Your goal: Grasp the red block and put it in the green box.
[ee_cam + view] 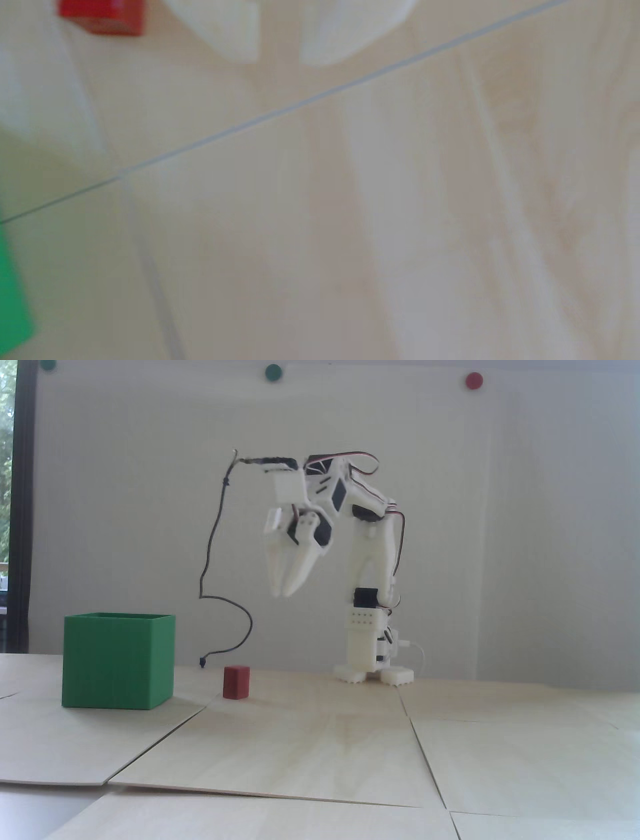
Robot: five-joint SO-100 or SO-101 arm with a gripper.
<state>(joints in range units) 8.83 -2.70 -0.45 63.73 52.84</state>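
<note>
Nearest you in the fixed view lie the pale plywood table panels (pixel 320 760), bare wood crossed by thin seams. Take the large matte green cube-shaped box (pixel 117 662) as your landmark: it stands upright on the panels, open top up. Just to its right in that view, apart from it, stands the small dark-red solid block (pixel 236 682), upright on the wood.

Above and to the right of the box, your white two-finger gripper (pixel 281 591) hangs in the air, tips pointing down. The block sits well below the tips and a little toward the box from them; nothing touches it. The jaws stand only narrowly parted and hold nothing.

In the wrist view the gripper (pixel 280 60) enters from the top edge with a slim gap between the tips; the block (pixel 104 17) lies left of both tips, outside the gap, and a blurred edge of the box (pixel 12 301) shows at the lower left.

Farther from the box, the white arm base (pixel 372 655) stands near the white wall (pixel 525 535), and a thin black cable (pixel 215 570) dangles between the box and the arm.
</note>
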